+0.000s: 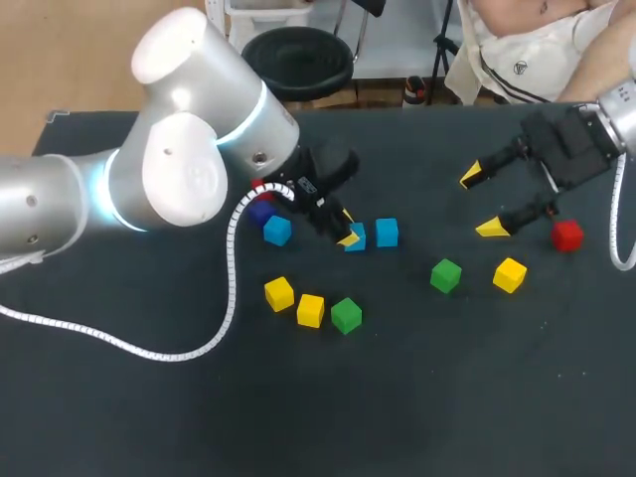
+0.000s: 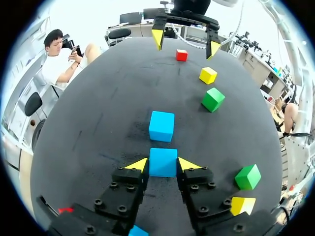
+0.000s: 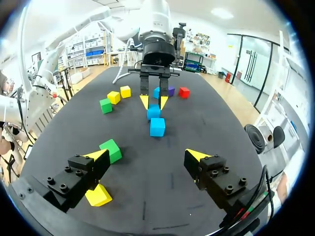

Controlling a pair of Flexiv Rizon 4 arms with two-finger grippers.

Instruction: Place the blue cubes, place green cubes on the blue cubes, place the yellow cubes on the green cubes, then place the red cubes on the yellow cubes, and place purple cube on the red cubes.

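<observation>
- the left gripper [image 2: 163, 164] is in the middle of the head view. its two fingers press both sides of a blue cube [image 2: 163, 161].
- that cube sits flat on the table [image 1: 447, 397], its sides square to the fingers.
- a second blue cube [image 1: 387, 232] sits just right of it, not touching.
- a third blue cube [image 1: 277, 231] is to the left.
- the right gripper [image 1: 481, 203] is at the upper right, wide open and holding nothing.
- a red cube [image 1: 566, 236] lies near it.

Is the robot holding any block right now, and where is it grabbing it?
The left gripper is shut on a blue cube, with its yellow tips on two opposite sides. The right gripper is open and holds nothing.
</observation>
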